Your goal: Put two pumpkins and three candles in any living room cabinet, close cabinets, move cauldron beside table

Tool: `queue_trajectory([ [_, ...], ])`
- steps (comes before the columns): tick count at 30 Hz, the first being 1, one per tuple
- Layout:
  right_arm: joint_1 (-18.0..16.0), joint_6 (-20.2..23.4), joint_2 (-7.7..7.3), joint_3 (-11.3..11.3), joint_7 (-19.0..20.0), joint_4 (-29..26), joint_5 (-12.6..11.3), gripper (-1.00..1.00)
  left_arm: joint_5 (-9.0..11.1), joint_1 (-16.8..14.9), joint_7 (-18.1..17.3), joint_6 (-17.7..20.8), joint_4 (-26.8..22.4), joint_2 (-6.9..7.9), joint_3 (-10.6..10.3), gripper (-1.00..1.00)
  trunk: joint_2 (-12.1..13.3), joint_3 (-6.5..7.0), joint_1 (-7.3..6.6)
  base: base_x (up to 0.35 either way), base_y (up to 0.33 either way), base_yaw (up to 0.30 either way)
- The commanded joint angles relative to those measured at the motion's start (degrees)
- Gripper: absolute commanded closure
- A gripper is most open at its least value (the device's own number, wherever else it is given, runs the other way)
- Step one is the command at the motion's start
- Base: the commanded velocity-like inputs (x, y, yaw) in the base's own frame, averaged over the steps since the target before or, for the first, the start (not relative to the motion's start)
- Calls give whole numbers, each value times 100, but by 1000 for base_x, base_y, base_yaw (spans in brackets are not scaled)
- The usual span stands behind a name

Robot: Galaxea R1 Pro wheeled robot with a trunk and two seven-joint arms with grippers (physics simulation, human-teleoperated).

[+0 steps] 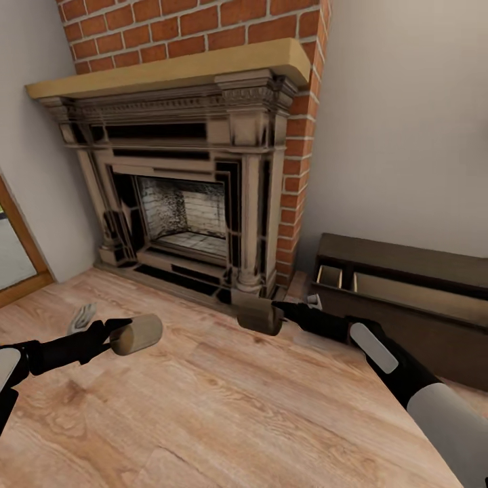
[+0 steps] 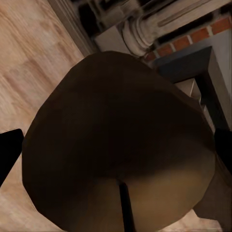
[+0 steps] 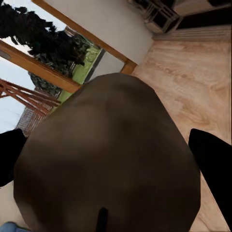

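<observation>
A short, stubby, tan cylindrical wax candle (image 1: 136, 333) is being held at the lower left of the head view by the left gripper (image 1: 112, 332), whose black fingers are being kept closed against its sides; in the left wrist view the same candle (image 2: 116, 145) is being seen end-on, with a thin dark part of the gripper in front of its near face. A second, darker brown cylindrical candle (image 1: 259, 315) is being carried near the centre of the head view by the right gripper (image 1: 276, 316), likewise clamped on it, and this candle (image 3: 108, 159) is being shown between two black fingers (image 3: 212, 164) in the right wrist view. The long, low, dark brown wooden cabinet (image 1: 407, 271) is being seen at the right edge of the head view, beside the red brick and carved stone fireplace (image 1: 183, 176), with one drawer standing open and its pale interior exposed. A small pale part of the left arm is being seen above the light wooden floor (image 1: 224, 407). The candles are judged to be light, rigid and smooth-skinned, so slipping is being treated as the main risk; hold is best taken across the middle of the cylinder wall, with moderate squeeze, since wax is likely to dent or chip under excessive force.
</observation>
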Motion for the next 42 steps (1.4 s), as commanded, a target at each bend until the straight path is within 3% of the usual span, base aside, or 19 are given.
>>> queue_trajectory([
  [1, -8, 26, -4, 8, 4, 2, -69, 100, 119, -2, 58, 12, -10, 1, 5, 100, -3, -5, -2, -77, -126, -290],
  [9, -8, 20, -13, 0, 11, -5, -68, 100, 140, -2, 58, 12, -13, 0, -2, 100, -3, -5, -2, -136, -226, -221],
  [33, -8, 18, -29, 0, 13, 4, -80, 100, 141, -2, 58, 12, -38, -8, -37, 100, -3, -3, -2, -59, -275, -10],
  [42, -8, 18, -59, 0, 13, 12, -92, 100, 148, -2, 56, 12, -40, -8, -37, 100, -3, 40, -2, 0, -239, -217],
])
